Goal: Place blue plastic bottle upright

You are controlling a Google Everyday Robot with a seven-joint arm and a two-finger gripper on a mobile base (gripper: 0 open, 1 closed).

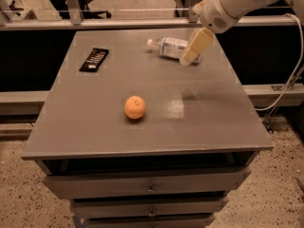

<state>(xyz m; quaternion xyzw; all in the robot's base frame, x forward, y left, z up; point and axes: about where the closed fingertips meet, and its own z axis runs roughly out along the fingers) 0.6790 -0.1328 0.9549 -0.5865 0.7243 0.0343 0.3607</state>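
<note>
bottle: blue plastic bottle [167,46] lies on its side at far-right part of desk [95,127] top; white cap points left, body runs to the right.
pincer: pincer [186,59] sits at the bottle's right (base) end, overlapping it in view; slants down-left from white arm [232,1] entering from upper right.
bottle vs pincer: cap end + most of label show clear to the left of pincer; base end is behind it.
contact: pincer doesn't touch bottle, hangs above it.
pincer state: can't tell, open vs closed not readable.
hidden: bottle base covered by pincer; arm cut off at top-right edge.
others: black wrapped snack bar flat at far-left of desk, well apart from bottle; orange [135,107] mid-desk, nearer front edge, well apart from bottle + pincer.
in the way: snack bar + orange both lie left/front of bottle, apart from pincer.
surroundings: drawers [149,189] under desk top; cable [295,65] hangs off to the right of desk.
</note>
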